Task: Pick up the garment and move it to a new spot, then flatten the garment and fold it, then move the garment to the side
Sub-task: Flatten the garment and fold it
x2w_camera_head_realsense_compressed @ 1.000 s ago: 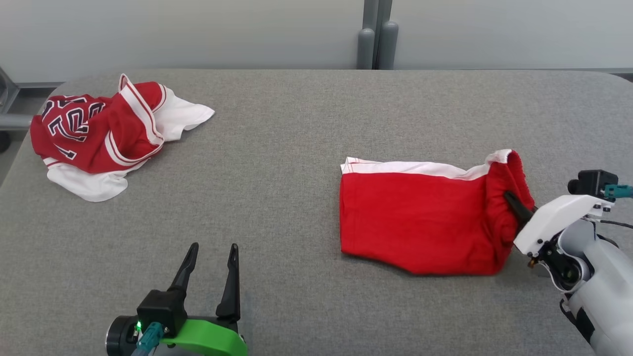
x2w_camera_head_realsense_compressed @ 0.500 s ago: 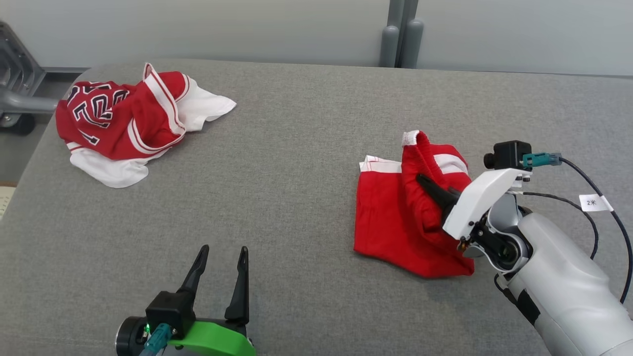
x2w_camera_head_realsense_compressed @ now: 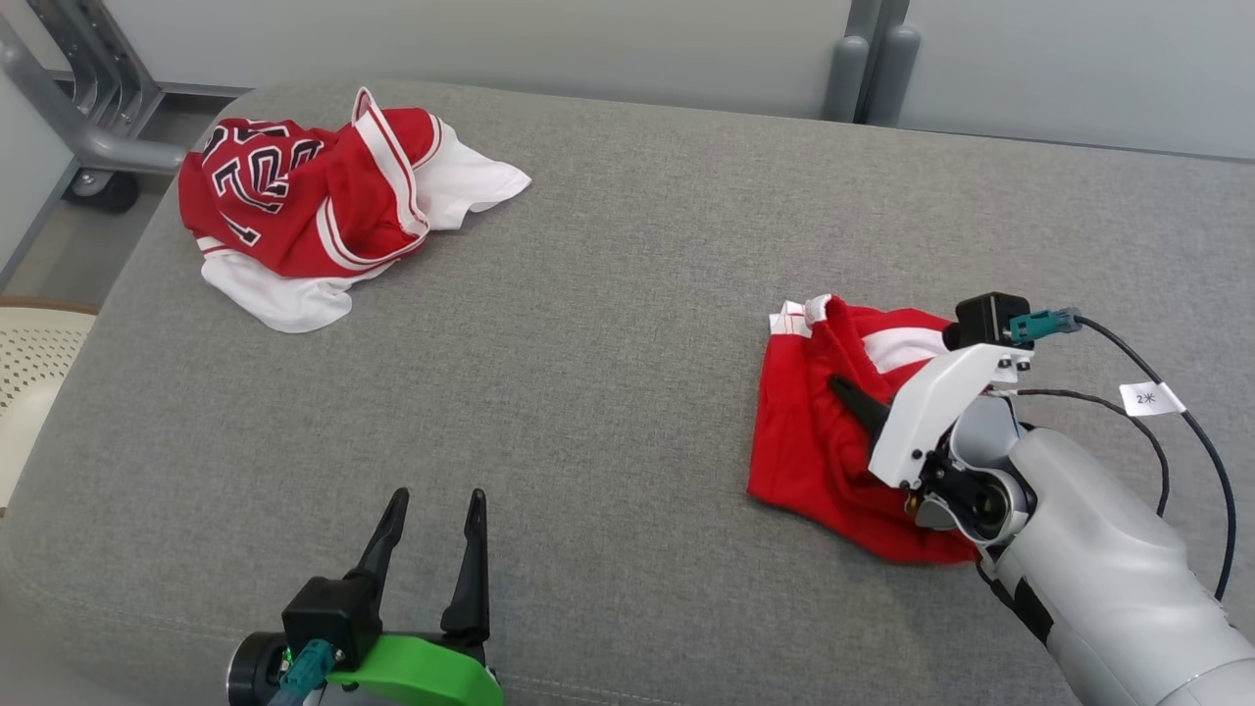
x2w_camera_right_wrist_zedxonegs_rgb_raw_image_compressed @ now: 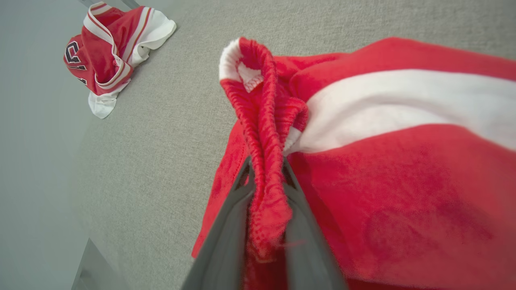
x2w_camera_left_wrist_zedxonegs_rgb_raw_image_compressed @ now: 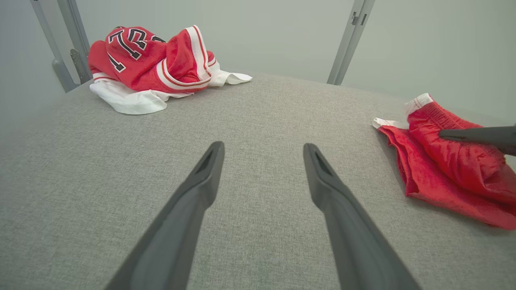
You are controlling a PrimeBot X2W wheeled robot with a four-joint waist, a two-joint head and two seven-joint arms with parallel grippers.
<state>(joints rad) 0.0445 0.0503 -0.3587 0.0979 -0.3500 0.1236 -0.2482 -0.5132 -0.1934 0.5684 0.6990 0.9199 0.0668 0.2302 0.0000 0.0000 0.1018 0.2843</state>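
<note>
My right end effector [x2w_camera_head_realsense_compressed: 845, 390] clamped on waistband [x2w_camera_right_wrist_zedxonegs_rgb_raw_image_compressed: 262, 121] of red shorts [x2w_camera_head_realsense_compressed: 814, 451], lying near right edge of table [x2w_camera_head_realsense_compressed: 608, 324]. My left end effector [x2w_camera_head_realsense_compressed: 436, 505] apart, empty, near front edge. Risk: elastic slips from pinch, fold bunches.

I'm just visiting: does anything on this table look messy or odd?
The red jersey lies crumpled in a heap at the far left corner. The red shorts are bunched up, waistband pinched by the right gripper.

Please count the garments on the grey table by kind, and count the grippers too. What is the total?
red shorts: 1
crumpled red-and-white jersey: 1
grippers: 2, the left gripper and the right gripper
total: 4
</note>
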